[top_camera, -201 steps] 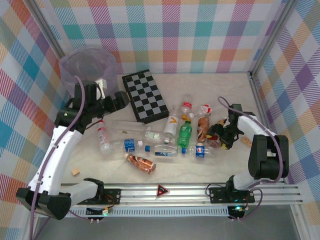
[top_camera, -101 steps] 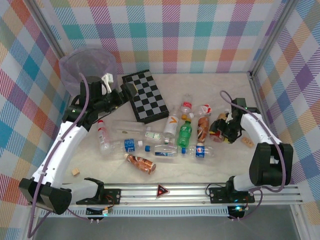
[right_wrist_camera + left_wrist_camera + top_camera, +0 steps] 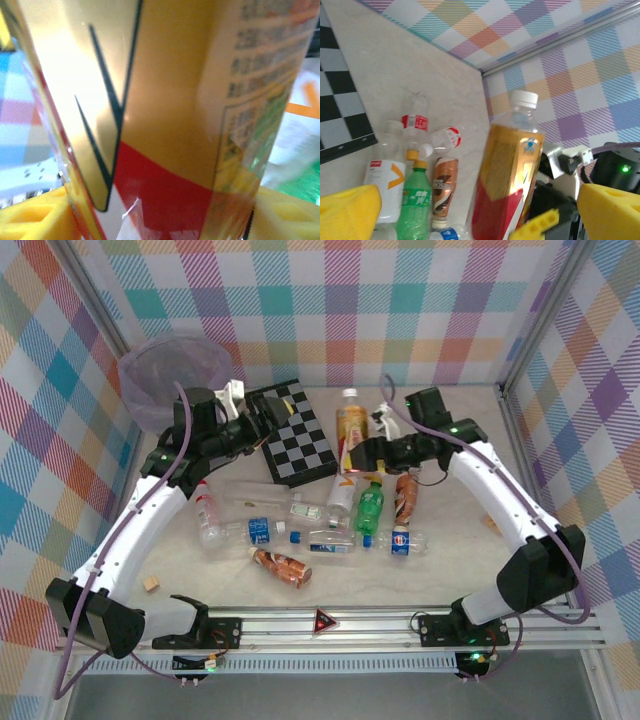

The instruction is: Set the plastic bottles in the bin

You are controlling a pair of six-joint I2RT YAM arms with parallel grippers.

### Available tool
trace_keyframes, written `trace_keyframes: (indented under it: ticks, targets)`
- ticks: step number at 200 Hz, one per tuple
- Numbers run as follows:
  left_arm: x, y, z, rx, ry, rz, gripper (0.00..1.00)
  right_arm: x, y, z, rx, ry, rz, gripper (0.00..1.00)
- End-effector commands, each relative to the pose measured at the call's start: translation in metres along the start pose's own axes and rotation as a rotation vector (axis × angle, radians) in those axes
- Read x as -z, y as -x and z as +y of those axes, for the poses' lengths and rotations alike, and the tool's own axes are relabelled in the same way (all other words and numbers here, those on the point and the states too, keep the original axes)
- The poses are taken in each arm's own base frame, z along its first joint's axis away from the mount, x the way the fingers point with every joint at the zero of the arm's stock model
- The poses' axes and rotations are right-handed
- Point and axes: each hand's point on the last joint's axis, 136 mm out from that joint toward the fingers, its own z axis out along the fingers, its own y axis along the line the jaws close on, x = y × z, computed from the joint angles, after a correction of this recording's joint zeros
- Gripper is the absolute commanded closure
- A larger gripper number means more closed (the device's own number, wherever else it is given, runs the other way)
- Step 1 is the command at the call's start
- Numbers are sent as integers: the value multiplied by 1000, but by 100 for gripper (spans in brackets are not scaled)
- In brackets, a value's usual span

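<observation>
Right gripper (image 3: pixel 356 452) clamps 1 gold-and-red bottle (image 3: pixel 350 420) upright above the table (image 3: pixel 450 575).
Left gripper (image 3: pixel 272 417) gapes wide at the edge of the chequered board (image 3: pixel 305 452), near the bin (image 3: pixel 138 380); perhaps 12 other bottles (image 3: pixel 369 508) lie scattered below.

R gripper (image 3: pixel 356 452) moves from 3 o'clock to 12 o'clock, now w/ gold-red bottle (image 3: pixel 350 418) lifted upright. L gripper (image 3: pixel 265 418) swings off bin (image 3: pixel 150 370) at 10 o'clock toward chequered board (image 3: pixel 300 445).

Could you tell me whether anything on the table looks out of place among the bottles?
Yes: a black-and-white chequered board lies flat beside the bottles, and a small tan block sits alone at the near left. Neither is a bottle.
</observation>
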Motion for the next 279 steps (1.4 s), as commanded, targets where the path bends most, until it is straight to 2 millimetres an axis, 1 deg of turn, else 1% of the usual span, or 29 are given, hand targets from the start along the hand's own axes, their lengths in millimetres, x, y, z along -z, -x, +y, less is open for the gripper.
trace_keyframes:
  ticks: [1, 24, 37, 58, 72, 86, 116, 127, 144, 162, 176, 179, 180, 184, 187, 191, 192, 194, 206, 214, 224, 233, 243, 247, 256, 262, 279]
  targets:
    - [-12, -6, -21, 9, -99, 23, 0, -14, 4, 39, 127, 159, 37, 39]
    - [-30, -17, -35, 44, -189, 65, 0, -28, 6, 52, 153, 208, 60, 39]
    - [-40, -25, -34, 37, -180, 89, 0, -31, 9, 58, 160, 234, 56, 39]
    - [-55, -38, -29, 51, -161, 126, 0, -32, 14, 63, 170, 253, 43, 39]
    - [-63, -43, -24, 64, -149, 146, 6, -34, 15, 64, 172, 257, 44, 39]
    - [-68, -45, -23, 73, -156, 149, 14, -34, 14, 63, 172, 258, 46, 39]
    - [-73, -44, -23, 78, -155, 139, 33, -35, 12, 60, 168, 249, 49, 38]
    - [-73, -43, -23, 80, -152, 135, 38, -37, 12, 57, 166, 241, 48, 37]
    - [-74, -42, -22, 77, -147, 134, 45, -37, 13, 56, 164, 231, 44, 34]
    - [-75, -40, -23, 72, -145, 131, 47, -36, 15, 55, 166, 222, 36, 29]
    - [-75, -37, -24, 63, -141, 127, 47, -30, 18, 54, 169, 210, 16, 20]
    - [-75, -35, -24, 62, -140, 125, 47, -28, 19, 53, 169, 205, 10, 16]
    - [-75, -34, -24, 61, -140, 124, 47, -26, 20, 53, 169, 203, 5, 14]
    - [-74, -33, -24, 57, -137, 123, 47, -22, 21, 52, 169, 197, -7, 10]
    - [-74, -30, -24, 53, -136, 119, 47, -20, 22, 52, 167, 193, -14, 8]
    - [-73, -27, -24, 49, -133, 115, 47, -15, 24, 50, 163, 186, -29, 4]
    - [-73, -26, -24, 48, -131, 114, 47, -11, 26, 50, 163, 181, -40, 1]
    - [-73, -24, -23, 46, -129, 111, 47, -8, 27, 49, 161, 178, -49, 0]
    - [-67, -7, -24, 22, -118, 85, 47, 10, 32, 45, 150, 155, -100, 1]
    - [-61, 7, -24, 0, -104, 64, 47, 25, 35, 38, 132, 113, -140, 0]
    - [-52, 28, -22, -28, -79, 28, 47, 39, 34, 29, 112, 63, -166, 1]
    - [-42, 51, -23, -57, -64, -16, 47, 47, 31, 20, 89, 19, -172, 1]
    - [-30, 79, -24, -83, -57, -72, 48, 52, 25, 10, 59, -22, -173, 1]
    - [-25, 86, -17, -76, -32, -78, 47, 54, 22, 4, 38, -39, -172, 1]
    - [-12, 112, -15, -81, -11, -132, 48, 54, 14, -5, -1, -59, -164, 1]
    - [-4, 129, -10, -80, 12, -170, 48, 53, 8, -12, -31, -71, -159, 1]
    - [19, 172, 6, -93, 77, -279, 49, 53, -8, -25, -88, -96, -151, 0]
